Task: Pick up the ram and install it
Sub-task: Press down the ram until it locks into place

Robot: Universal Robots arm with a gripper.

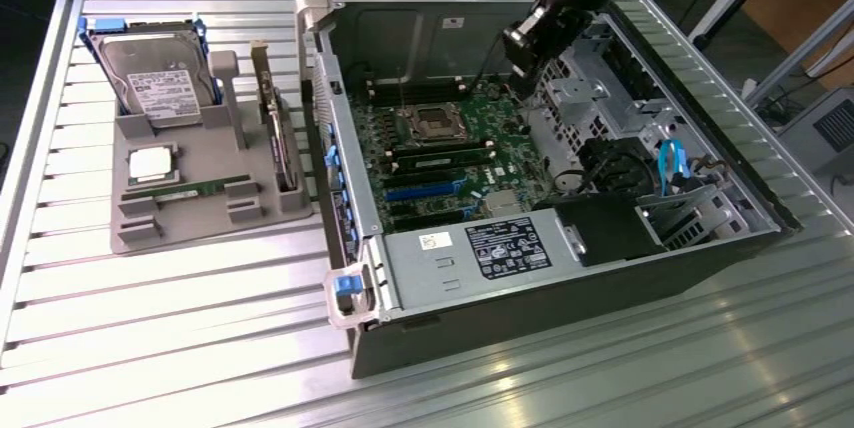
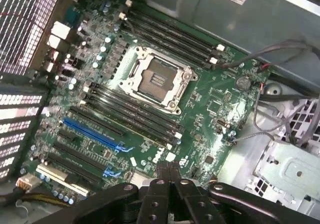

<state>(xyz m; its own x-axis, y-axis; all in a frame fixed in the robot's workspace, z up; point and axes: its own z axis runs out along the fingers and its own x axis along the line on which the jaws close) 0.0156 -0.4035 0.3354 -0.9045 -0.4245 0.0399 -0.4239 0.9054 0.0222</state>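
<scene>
Your gripper (image 2: 168,168) is showing its two black fingers (image 2: 163,176) pressed together with nothing between them. They are hanging well above the green motherboard (image 2: 210,103), so only a deep descent is risking a strike on the open silver processor socket (image 2: 156,79) ahead of them or its one bank of black memory slots (image 2: 172,36) either side. The ram (image 1: 187,191), one thin green stick, is lying far from the fingers outside the case in the grey tray (image 1: 140,233), where you are also seeing one hard drive (image 1: 150,73), one square silver chip (image 1: 152,163) and one upright card (image 1: 276,123).
</scene>
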